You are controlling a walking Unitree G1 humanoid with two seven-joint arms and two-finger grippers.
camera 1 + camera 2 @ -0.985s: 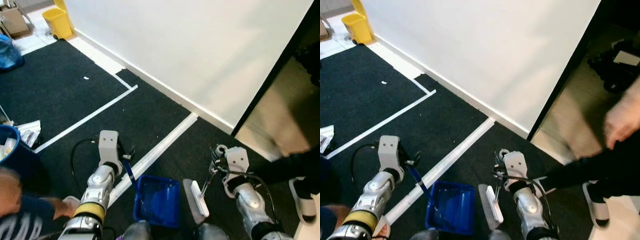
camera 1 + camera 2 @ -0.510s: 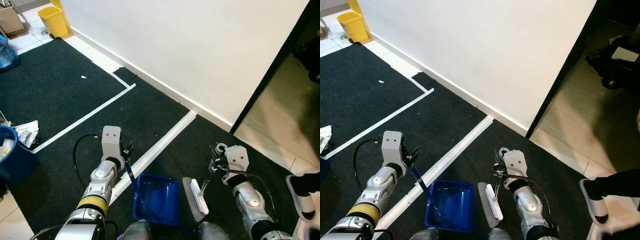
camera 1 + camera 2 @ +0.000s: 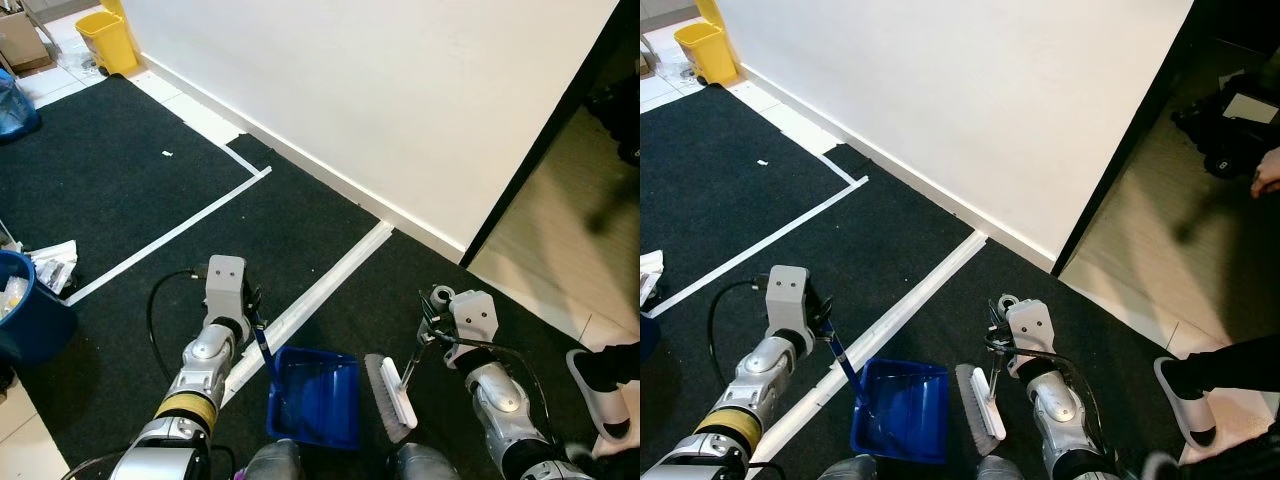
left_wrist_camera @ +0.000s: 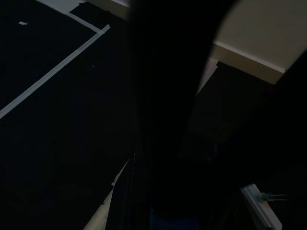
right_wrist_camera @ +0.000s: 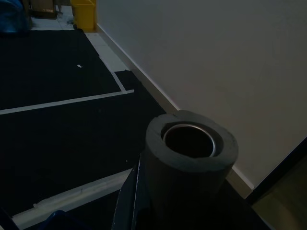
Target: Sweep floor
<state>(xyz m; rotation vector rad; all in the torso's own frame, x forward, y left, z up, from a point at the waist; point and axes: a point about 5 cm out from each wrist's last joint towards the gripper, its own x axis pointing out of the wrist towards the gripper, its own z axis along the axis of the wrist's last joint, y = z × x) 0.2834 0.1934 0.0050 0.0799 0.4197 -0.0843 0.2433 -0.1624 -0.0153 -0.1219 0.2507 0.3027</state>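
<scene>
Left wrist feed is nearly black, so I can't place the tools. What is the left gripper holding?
Observer: The left gripper is shut on the blue handle of the dustpan, which sits low over the black carpet.
Operator: And the right one?
Observer: The right gripper is shut on the brush handle; the brush head hangs just right of the dustpan.
Operator: Any debris ahead?
Observer: A small white scrap lies on the carpet, far ahead on the left, beyond the white tape line.
Operator: Anyone nearby?
Observer: Yes, a person's slippered foot is on the pale floor to the robot's right.
</scene>
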